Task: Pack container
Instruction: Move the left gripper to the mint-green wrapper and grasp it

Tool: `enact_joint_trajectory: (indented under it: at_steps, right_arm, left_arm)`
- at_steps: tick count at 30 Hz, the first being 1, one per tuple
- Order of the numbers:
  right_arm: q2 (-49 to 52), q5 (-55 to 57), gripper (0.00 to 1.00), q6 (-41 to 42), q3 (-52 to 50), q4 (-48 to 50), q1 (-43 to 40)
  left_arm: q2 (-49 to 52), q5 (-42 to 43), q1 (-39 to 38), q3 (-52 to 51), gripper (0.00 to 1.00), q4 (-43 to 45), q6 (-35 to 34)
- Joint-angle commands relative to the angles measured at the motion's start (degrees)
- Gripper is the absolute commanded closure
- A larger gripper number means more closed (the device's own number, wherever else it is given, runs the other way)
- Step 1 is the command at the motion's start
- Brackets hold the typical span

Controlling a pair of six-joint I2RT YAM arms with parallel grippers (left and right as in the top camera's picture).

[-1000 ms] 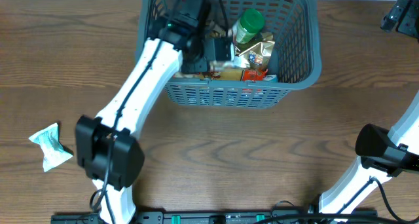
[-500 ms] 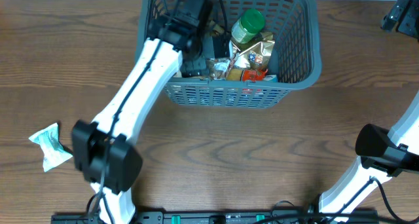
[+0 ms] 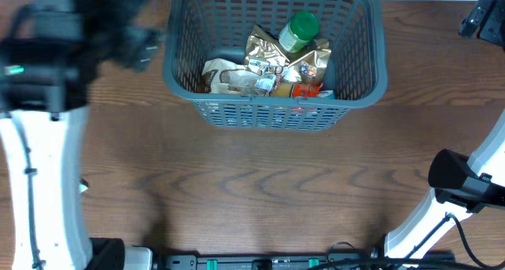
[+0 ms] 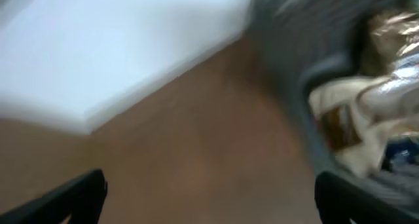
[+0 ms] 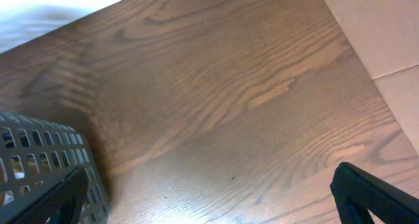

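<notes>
The container [image 3: 276,112], a dark grey lattice basket, stands at the back middle of the table. Inside it lie a green-lidded jar [image 3: 299,29], gold foil packets [image 3: 272,57] and a white and brown packet [image 3: 225,74]. My left gripper [image 3: 142,45] shows blurred just left of the basket. In the left wrist view it is open [image 4: 219,204] over bare wood, with the basket wall [image 4: 288,73] and packets [image 4: 366,99] to its right. My right gripper [image 3: 483,19] hangs at the far right. It is open [image 5: 213,204] and holds nothing, with the basket corner [image 5: 33,152] at its left.
The wooden table [image 3: 260,191] stretches in front of the basket. My left arm [image 3: 47,144] covers the table's left side. The right arm's base [image 3: 458,183] stands at the front right. A pale wall [image 4: 118,47] lies beyond the table's far edge.
My left gripper has opened and left the white and brown packet in the basket. It then swung out to the basket's left. The right arm has not moved.
</notes>
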Motion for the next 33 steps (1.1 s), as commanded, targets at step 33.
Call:
enact_joint_trajectory:
  at_steps: [33]
  right_arm:
    - [0.31,0.33,0.01,-0.79,-0.09,1.79,-0.26]
  left_arm:
    - [-2.97,0.15,34.99,-57.35,0.02,23.47,-25.38]
